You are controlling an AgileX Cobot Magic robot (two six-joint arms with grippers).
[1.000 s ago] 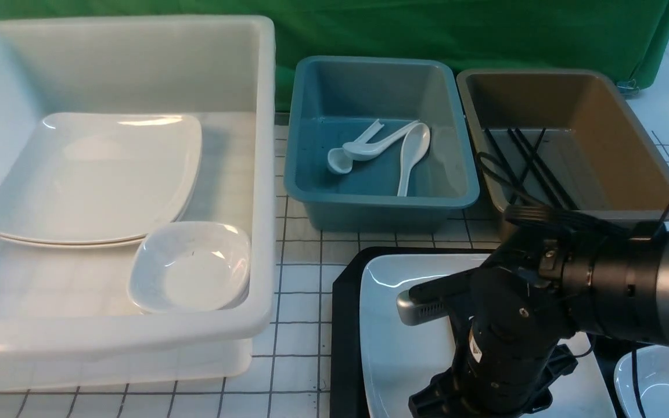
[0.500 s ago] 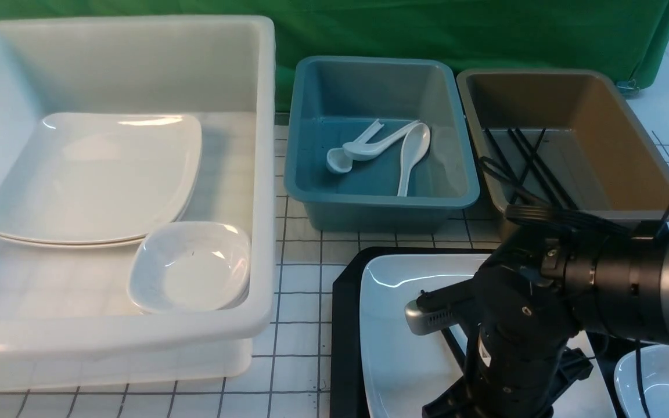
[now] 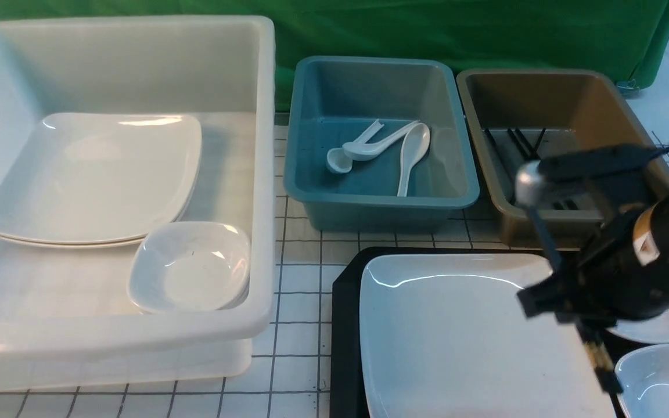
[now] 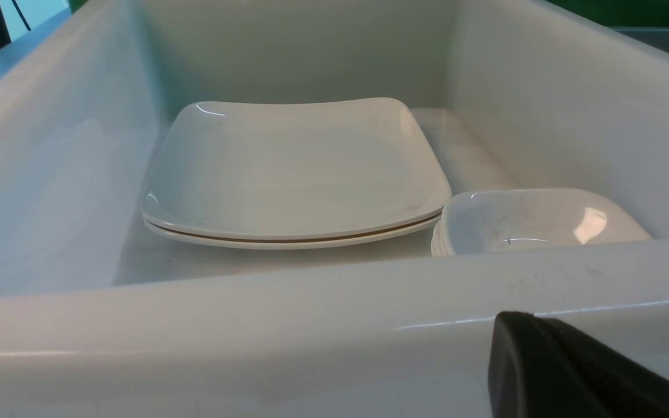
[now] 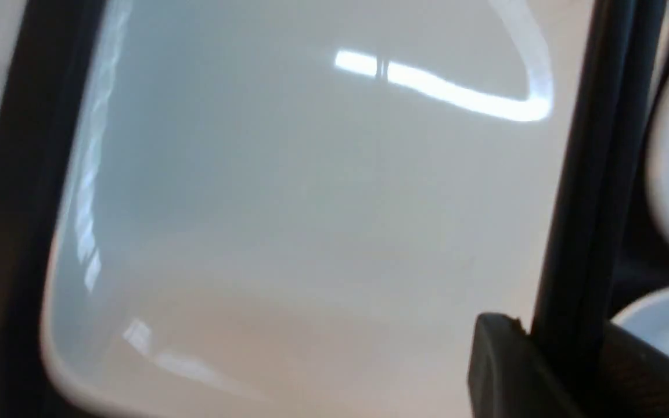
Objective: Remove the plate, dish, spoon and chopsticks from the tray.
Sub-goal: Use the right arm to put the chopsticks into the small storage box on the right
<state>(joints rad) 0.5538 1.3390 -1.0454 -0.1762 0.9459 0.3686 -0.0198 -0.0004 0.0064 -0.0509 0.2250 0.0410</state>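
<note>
My right pincer point(image 3: 572, 305) is closed narrow on the chopsticks point(image 5: 593, 174) — gripped mid-length so neither end drags — above the right edge of the plate point(image 3: 456, 337) on the tray point(image 3: 343, 337), short of the far-right brown bin point(image 3: 601, 98).

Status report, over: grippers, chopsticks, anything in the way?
Left gripper shut, outside white bin. Right gripper shut on chopsticks, above plate on tray. Nothing seen between it and brown bin.

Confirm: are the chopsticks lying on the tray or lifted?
Lifted: the right gripper clamps the chopsticks, tilted above the plate.
</note>
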